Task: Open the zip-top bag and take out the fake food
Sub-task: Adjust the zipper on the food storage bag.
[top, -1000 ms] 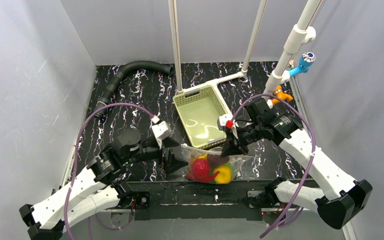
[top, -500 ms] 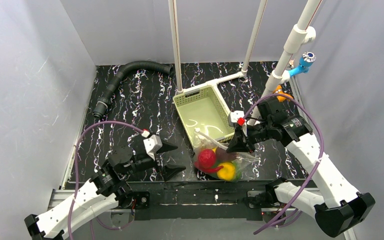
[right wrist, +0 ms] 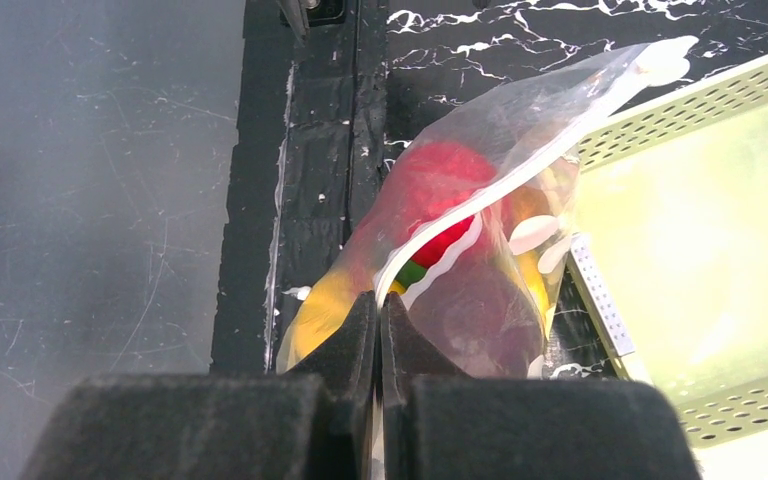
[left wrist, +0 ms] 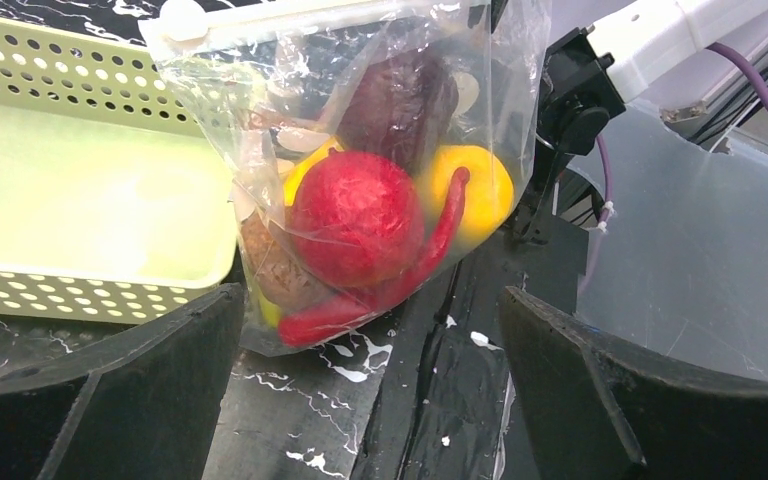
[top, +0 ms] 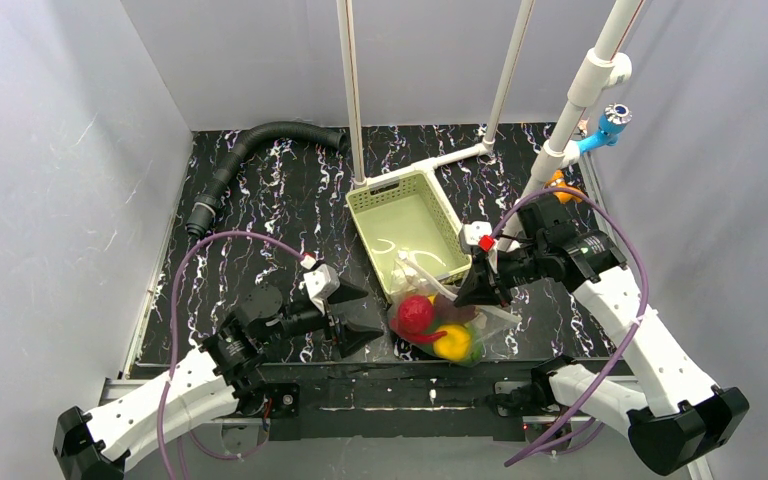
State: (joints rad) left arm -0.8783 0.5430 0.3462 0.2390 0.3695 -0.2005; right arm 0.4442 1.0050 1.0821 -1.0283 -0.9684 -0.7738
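The zip-top bag [top: 442, 322] hangs upright just in front of the basket, its far top corner hanging free above the basket rim. My right gripper [top: 474, 292] is shut on the bag's zip edge [right wrist: 430, 255], pinching it at the near end [right wrist: 380, 300]. Through the clear plastic I see the fake food: a bright red ball [left wrist: 357, 217], a red chilli [left wrist: 380, 295], a yellow piece [left wrist: 470, 190] and a dark red piece [left wrist: 400, 95]. My left gripper [top: 358, 313] is open, high over the table just left of the bag [left wrist: 360, 170], its fingers [left wrist: 560, 390] apart from it.
The pale green slotted basket [top: 380, 190] stands behind the bag and holds nothing [right wrist: 700, 230]. A black corrugated hose [top: 250, 145] lies at the back left. White pipes [top: 352, 100] rise behind the basket, with an orange clamp [top: 560, 186] at the right.
The right gripper has shifted the bag a little rightward, toward the basket. My left gripper drew back from the bag, then came forward again, staying open.
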